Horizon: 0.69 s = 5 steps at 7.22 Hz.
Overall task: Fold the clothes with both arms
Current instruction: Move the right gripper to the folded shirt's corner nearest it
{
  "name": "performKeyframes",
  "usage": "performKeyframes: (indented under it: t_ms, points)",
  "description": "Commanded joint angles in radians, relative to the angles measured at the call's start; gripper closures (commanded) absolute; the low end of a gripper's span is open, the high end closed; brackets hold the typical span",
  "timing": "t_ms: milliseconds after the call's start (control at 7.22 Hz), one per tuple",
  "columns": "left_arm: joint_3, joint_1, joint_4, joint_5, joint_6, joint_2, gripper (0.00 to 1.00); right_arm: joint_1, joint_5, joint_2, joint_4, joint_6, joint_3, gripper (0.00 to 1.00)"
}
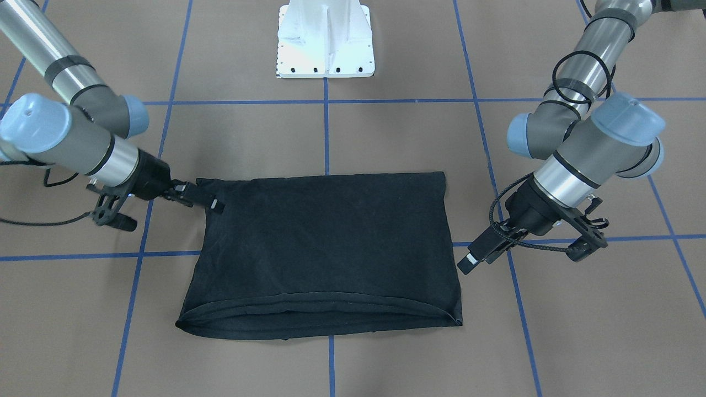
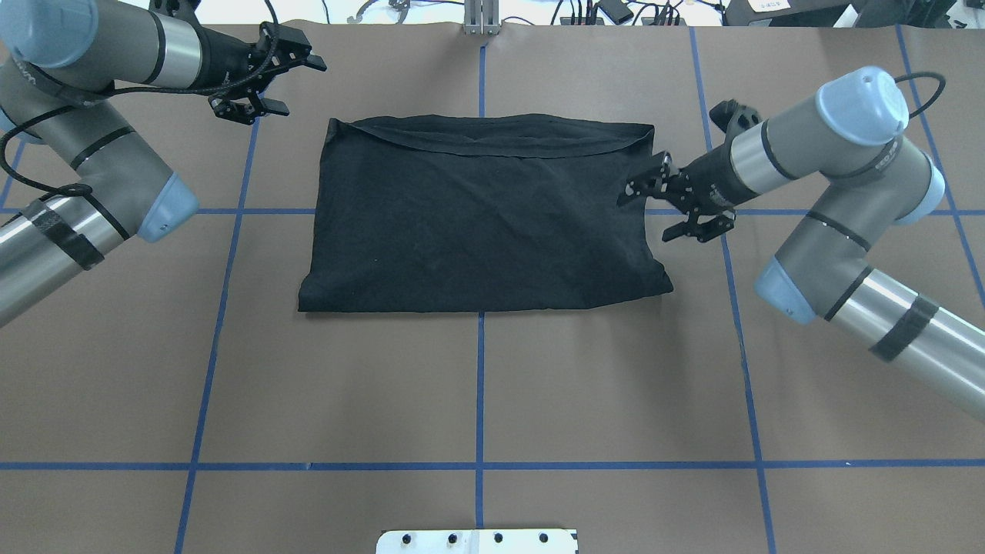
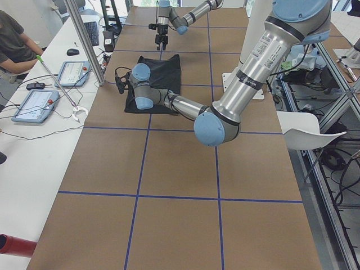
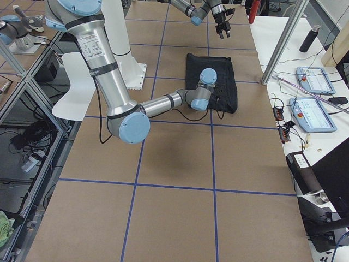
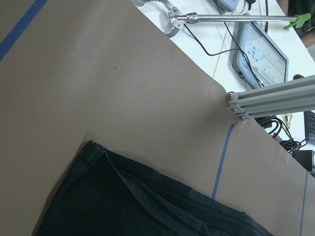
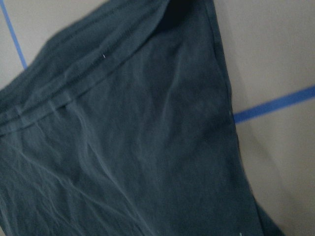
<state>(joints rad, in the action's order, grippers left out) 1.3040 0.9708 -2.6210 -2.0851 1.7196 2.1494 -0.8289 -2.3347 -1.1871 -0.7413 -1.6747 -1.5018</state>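
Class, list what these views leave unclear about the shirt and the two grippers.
T-shirt: sleeves and collar, folded out of sight in every view.
Right gripper: whether its jaws pinch the shirt's edge; black on black in front-facing and overhead views.
Left gripper: jaws open or shut; small in outside views, absent from its wrist view.

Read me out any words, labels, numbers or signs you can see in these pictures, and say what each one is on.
No text here can be read.
Label strip on the left arm: print too small to read.
Label strip on the right arm: too small to read.
Tablet screen: blurred, unreadable.
T-shirt: only plain black cloth shows, no print or logo in sight.
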Motion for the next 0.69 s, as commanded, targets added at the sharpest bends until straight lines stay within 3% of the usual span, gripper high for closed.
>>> performKeyframes:
  t_ms: [0, 277, 554]
  points:
    - [0.04, 0.003, 0.001, 0.0, 0.002, -0.022, 0.0, 0.037, -0.005, -0.02, -0.186, 0.001, -0.074, 0.0]
    - [0.052, 0.003, 0.001, 0.002, 0.002, -0.023, 0.0, -0.025, -0.084, -0.02, -0.269, 0.001, -0.074, 0.0]
    - [0.07, 0.002, 0.001, 0.003, 0.003, -0.032, 0.0, -0.007, -0.058, -0.022, -0.271, 0.0, -0.04, 0.0]
